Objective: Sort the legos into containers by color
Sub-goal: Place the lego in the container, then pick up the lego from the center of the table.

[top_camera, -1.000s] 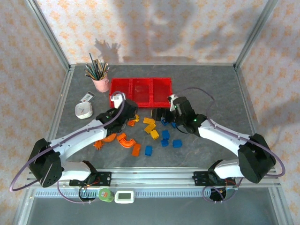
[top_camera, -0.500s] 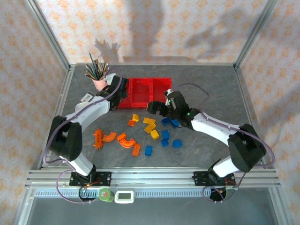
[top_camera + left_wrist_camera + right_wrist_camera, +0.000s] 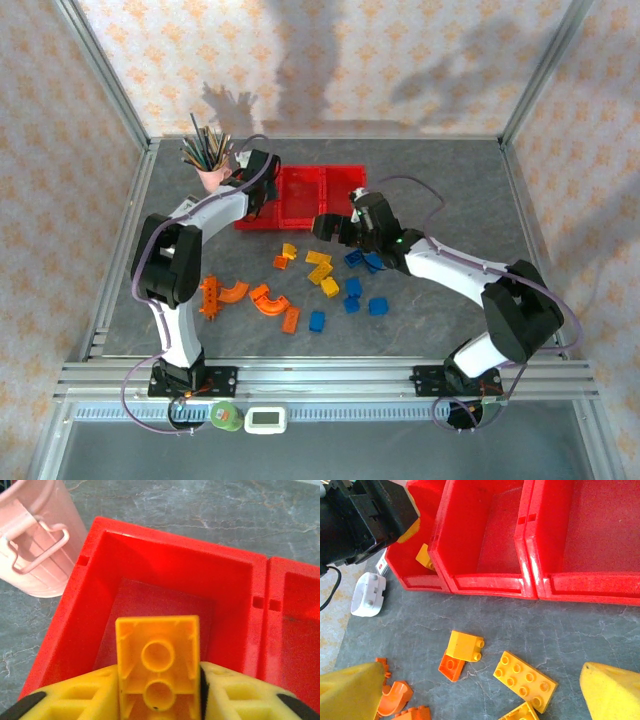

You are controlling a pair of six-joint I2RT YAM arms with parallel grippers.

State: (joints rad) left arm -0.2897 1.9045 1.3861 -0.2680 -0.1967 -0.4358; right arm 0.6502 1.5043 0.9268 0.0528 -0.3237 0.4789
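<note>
While clamped, yellow lego (image 3: 159, 667) lies lengthwise along left fingers (image 3: 75, 695), underside showing.

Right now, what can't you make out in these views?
- Top external: the left arm covers most of the leftmost red bin; its contents are hidden.
- Left wrist: the yellow brick in the left fingers runs off the bottom edge and hides part of the bin floor.
- Right wrist: the bin's wall hides most of that brick; the white device is too plain to identify.
</note>
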